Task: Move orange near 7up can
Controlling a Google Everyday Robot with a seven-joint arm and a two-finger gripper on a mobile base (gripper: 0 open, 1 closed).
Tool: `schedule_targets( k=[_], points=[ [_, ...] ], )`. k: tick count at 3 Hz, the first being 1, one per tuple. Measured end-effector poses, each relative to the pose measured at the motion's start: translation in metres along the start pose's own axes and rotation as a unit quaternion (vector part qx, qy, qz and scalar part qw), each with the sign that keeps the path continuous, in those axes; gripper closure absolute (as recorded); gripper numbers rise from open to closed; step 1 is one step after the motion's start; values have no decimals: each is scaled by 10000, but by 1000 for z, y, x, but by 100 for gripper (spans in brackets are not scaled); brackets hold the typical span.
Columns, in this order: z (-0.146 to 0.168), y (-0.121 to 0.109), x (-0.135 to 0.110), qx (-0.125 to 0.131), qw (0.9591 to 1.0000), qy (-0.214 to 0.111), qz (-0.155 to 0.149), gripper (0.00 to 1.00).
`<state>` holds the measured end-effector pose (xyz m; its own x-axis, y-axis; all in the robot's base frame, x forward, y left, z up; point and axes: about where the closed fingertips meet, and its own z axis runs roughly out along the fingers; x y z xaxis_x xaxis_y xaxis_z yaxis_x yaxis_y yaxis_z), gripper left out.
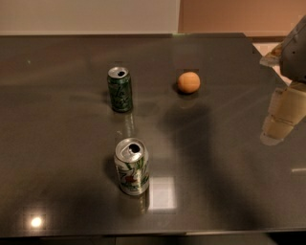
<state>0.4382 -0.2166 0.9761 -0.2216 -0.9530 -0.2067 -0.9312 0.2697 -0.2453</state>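
Observation:
The orange (189, 82) is a small round fruit lying on the dark table (229, 191), right of centre towards the back. The 7up can (132, 166) is silver-white with green streaks and a red spot, and stands upright near the front centre. My gripper (278, 125) hangs at the right edge of the view, above the table, to the right of the orange and in front of it. It holds nothing and touches neither the orange nor the can.
A dark green can (119, 89) stands upright at the back, left of the orange and behind the 7up can. The table's far edge meets a pale wall (91, 14). The table's right edge runs behind my arm.

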Motion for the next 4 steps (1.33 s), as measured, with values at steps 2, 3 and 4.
schedule_targets(
  k=[2, 3, 4],
  points=[
    [12, -9, -10, -64, 9999, -86, -17, 0],
    [32, -21, -19, -182, 9996, -178, 77, 0],
    [50, -38, -26, -188, 9991, -315, 192, 0]
  ],
)
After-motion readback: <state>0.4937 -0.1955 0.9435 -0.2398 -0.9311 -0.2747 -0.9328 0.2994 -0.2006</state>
